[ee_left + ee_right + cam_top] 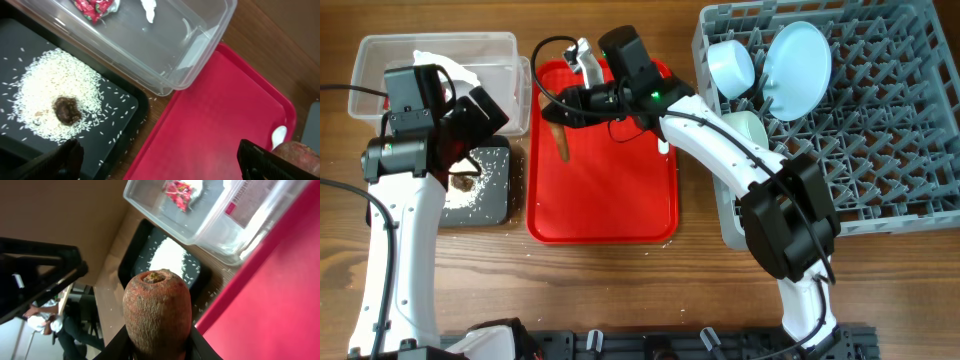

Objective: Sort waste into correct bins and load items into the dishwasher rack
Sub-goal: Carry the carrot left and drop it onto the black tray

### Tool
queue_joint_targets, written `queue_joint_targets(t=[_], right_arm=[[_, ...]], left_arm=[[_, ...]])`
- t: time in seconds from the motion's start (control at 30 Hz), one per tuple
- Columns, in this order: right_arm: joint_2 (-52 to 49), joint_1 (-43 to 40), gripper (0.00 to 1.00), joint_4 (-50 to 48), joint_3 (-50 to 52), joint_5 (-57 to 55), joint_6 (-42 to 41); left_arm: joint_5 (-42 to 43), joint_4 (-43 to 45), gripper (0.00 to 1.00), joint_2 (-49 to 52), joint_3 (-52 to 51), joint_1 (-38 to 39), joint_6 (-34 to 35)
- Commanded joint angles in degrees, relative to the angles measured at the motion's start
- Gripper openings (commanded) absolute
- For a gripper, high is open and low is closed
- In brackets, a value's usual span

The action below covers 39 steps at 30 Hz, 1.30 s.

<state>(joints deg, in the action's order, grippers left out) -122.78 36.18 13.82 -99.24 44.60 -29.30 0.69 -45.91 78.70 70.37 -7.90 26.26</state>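
My black right gripper (159, 350) contrasted with the mottled orange-brown carrot-shaped stick (157, 310). White rice-like grains (55, 90) speckled the shallow black rectangular tray (15, 40).

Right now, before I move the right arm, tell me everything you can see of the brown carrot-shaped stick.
The carrot-shaped stick is dull orange-brown and rough-skinned, with a blunt rounded top bearing a small greenish stem scar, and it tapers to a thin tip in the overhead view. The right gripper is shut on its thicker part, a finger on each side. It sits over the left edge of the red tray; whether its tip touches the tray cannot be told.
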Motion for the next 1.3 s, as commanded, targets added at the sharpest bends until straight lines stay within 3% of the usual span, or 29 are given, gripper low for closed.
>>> queue_joint_targets(t=[0.0,0.1,0.2,0.3,0.43,0.53,0.67,0.73,0.8,0.83,1.07,1.13,1.2,1.27], right_arm=[[-0.3,-0.2,0.04,-2.3,-0.4,3.5,0.4],[-0.6,0.7,0.04,-5.5,-0.4,-0.2,-3.2],[-0.7,4.2,0.04,-9.1,-0.4,-7.7,-6.2],[-1.3,10.0,0.04,-11.2,-0.4,-23.2,-8.9],[-6.5,18.1,0.04,-22.5,-0.4,-43.4,-10.3],[-11.1,21.7,0.04,-32.6,-0.4,-52.7,-10.3],[-14.5,21.9,0.04,-38.4,-0.4,-52.3,-11.4],[-14.6,21.9,0.3,-38.8,-0.4,-52.3,-11.4],[-14.6,21.9,0.92,-38.9,-0.4,-50.3,-11.3],[-14.6,21.8,1.0,-38.9,-0.5,-49.5,-11.3],[-14.5,21.9,1.0,-40.3,-1.3,-44.5,-6.3],[-12.9,21.8,1.0,-39.6,-1.3,-44.5,-0.2],[-7.3,21.5,1.0,-32.5,-1.3,-46.1,8.5],[-1.1,20.6,1.0,-22.2,-1.3,-50.9,10.3]], left_arm=[[5.3,0.9,1.0,0.4,0.8,-0.3,0.2],[5.0,2.4,1.0,-0.2,0.9,-1.5,1.3],[6.4,2.9,1.0,-4.6,1.7,-9.8,9.0],[7.6,2.3,1.0,-10.1,1.7,-19.5,13.2],[7.6,0.2,1.0,-14.4,1.7,-29.4,13.3],[7.6,-1.1,1.0,-14.3,1.7,-31.1,13.3],[8.9,-1.5,1.0,-12.5,1.7,-31.1,13.3],[9.4,-1.6,1.0,-12.0,1.7,-31.1,13.3],[9.6,-1.8,1.0,-11.9,1.7,-31.1,13.3],[9.6,-1.9,1.0,-11.9,1.7,-31.0,13.2],[9.6,-1.9,1.0,-11.8,1.7,-31.0,13.2],[9.6,-2.0,1.0,-11.8,1.7,-30.9,13.2],[9.6,-2.0,1.0,-11.8,1.7,-30.9,13.2],[9.5,-2.0,1.0,-11.5,1.7,-30.8,13.2]])
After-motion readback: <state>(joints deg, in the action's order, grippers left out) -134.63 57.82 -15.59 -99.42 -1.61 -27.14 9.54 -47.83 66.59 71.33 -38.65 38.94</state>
